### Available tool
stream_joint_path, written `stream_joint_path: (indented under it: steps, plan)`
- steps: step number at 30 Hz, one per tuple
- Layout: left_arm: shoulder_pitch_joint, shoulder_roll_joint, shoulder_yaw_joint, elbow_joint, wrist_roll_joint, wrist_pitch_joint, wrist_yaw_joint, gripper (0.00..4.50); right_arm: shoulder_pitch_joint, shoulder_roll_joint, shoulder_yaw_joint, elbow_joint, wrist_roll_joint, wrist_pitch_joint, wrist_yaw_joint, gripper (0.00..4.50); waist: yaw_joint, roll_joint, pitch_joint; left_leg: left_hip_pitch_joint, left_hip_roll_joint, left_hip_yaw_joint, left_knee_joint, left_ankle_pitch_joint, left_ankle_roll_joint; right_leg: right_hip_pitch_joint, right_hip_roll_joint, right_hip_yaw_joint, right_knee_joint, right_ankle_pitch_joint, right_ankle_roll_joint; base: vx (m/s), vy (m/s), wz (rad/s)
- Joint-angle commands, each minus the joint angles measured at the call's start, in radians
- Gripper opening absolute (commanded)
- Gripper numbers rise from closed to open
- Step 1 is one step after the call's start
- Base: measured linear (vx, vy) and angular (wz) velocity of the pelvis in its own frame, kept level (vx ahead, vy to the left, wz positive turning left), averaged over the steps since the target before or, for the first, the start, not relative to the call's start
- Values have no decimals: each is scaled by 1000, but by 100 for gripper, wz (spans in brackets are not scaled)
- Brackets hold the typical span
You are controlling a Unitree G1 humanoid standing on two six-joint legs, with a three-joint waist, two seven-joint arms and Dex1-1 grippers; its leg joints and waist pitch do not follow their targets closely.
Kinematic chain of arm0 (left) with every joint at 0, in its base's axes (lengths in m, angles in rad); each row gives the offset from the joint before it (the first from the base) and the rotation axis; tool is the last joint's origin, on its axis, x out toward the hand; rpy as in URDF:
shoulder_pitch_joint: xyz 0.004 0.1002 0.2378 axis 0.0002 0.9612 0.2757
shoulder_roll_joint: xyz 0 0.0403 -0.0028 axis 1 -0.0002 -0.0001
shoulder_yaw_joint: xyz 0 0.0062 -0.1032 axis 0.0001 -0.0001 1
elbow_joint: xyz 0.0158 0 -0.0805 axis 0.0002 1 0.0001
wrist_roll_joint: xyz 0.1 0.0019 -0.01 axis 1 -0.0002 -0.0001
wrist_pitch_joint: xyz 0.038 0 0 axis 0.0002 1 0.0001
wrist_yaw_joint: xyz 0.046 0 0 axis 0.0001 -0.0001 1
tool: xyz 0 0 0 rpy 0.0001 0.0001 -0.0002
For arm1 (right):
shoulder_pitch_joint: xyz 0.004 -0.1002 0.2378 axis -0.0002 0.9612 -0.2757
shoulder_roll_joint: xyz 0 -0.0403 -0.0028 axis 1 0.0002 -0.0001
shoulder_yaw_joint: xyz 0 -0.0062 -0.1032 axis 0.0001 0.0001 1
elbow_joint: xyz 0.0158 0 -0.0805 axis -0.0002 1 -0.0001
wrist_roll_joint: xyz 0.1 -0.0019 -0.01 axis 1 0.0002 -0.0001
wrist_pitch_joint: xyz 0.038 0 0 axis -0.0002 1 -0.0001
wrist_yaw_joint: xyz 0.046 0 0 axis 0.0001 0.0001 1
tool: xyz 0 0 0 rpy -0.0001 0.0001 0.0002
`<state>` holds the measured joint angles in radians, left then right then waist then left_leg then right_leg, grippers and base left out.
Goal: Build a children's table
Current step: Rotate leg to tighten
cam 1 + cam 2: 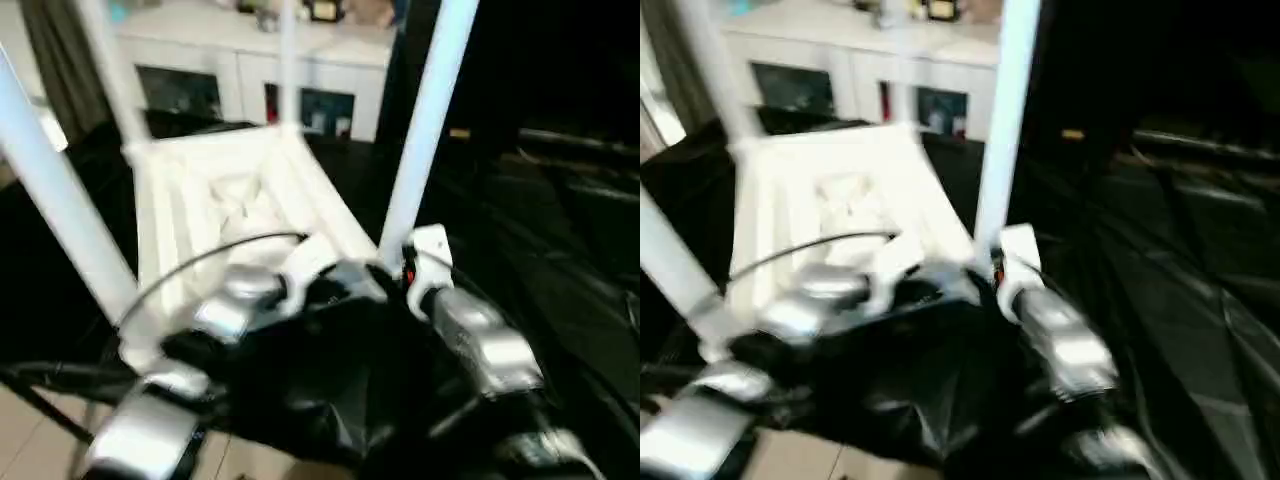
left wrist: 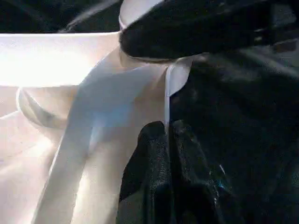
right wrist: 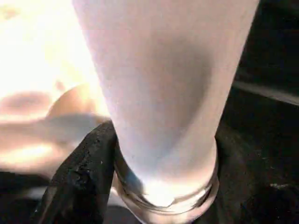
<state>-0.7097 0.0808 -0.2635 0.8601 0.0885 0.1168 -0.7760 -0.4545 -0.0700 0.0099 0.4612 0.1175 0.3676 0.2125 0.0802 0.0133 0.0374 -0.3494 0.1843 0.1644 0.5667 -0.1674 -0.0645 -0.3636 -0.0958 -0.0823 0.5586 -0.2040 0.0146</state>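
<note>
The white plastic rectangular table top (image 1: pixel 235 205) lies ribbed underside up on the black-covered counter (image 1: pixel 560 260), with long white tubular legs standing from its corner sockets. The right tool (image 3: pixel 154 186) is clamped around the base of the near right leg (image 1: pixel 425 125), one black finger (image 3: pixel 81 172) pressed against the tube just above its socket. The left tool (image 2: pixel 168 177) has its two black fingers together, tips touching the thin white edge rib of the top right in front of them, beside the same leg's round socket. Beyond both tools, past the far legs, stands a white glass-door cabinet (image 1: pixel 250 80). A black cable (image 1: pixel 200 262) arcs over the top, above the silver forearms.
</note>
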Motion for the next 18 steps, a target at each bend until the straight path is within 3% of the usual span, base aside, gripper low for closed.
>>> stream_joint_path:
  steps: [1,3,4,6,8,9,12,14,15,17,18]
  plan:
    - [-5,-54,-34,20,11,4,22,0,-1,61,54,39,13,2,28,272,-5,-12,-37,24,38,-31,-92,-557,-44,6,-66,30,-92,-506,-90,0,0,0]
    - [-8,-58,-38,21,15,-1,15,0,-2,68,62,33,10,-13,43,272,-1,-10,-35,19,37,-27,-94,-525,-32,4,-67,38,-89,-493,-104,0,0,0]
    - [-10,-56,-41,19,18,0,3,0,0,70,66,23,14,-22,64,328,-2,-11,-35,17,37,-27,-94,-520,-30,5,-66,40,-87,-487,-105,0,0,0]
    - [-6,-25,-48,10,24,-4,-45,0,5,46,85,-8,17,-30,137,342,6,-7,-37,18,37,-25,-95,-499,-21,4,-66,48,-83,-453,-115,0,0,0]
    - [-5,-15,-50,9,26,-4,-58,0,4,37,90,-12,16,-34,157,359,6,-10,-38,11,38,-24,-97,-482,-15,10,-66,51,-77,-419,-126,0,0,0]
    - [8,28,-60,-5,25,-19,-126,0,16,-25,121,-55,23,-34,263,370,8,-10,-40,6,39,-23,-98,-455,-12,14,-66,51,-72,-383,-134,0,0,0]
    - [29,82,-69,-29,16,-33,-220,0,42,-116,142,-131,41,-29,384,379,12,-13,-46,1,43,-14,-93,-375,15,19,-63,57,-58,-264,-161,0,0,0]
    - [44,124,-75,-53,5,-41,-303,0,60,-192,144,-189,60,-21,474,379,17,-15,-47,8,42,-8,-87,-372,23,14,-63,58,-61,-279,-178,0,0,0]
    - [56,160,-78,-79,-7,-52,-376,0,75,-256,147,-236,81,0,559,379,23,-20,-51,2,42,-5,-81,-318,44,21,-62,62,-53,-224,-193,54,-46,3]
    - [61,176,-79,-92,-14,-53,-412,0,84,-287,151,-261,95,16,606,379,27,-19,-51,-1,42,0,-75,-283,57,16,-63,63,-48,-191,-207,62,-55,3]
    - [64,186,-80,-100,-20,-53,-435,0,89,-305,154,-275,103,26,636,379,32,-14,-52,-3,42,1,-72,-250,62,19,-59,62,-41,-152,-220,57,-59,2]
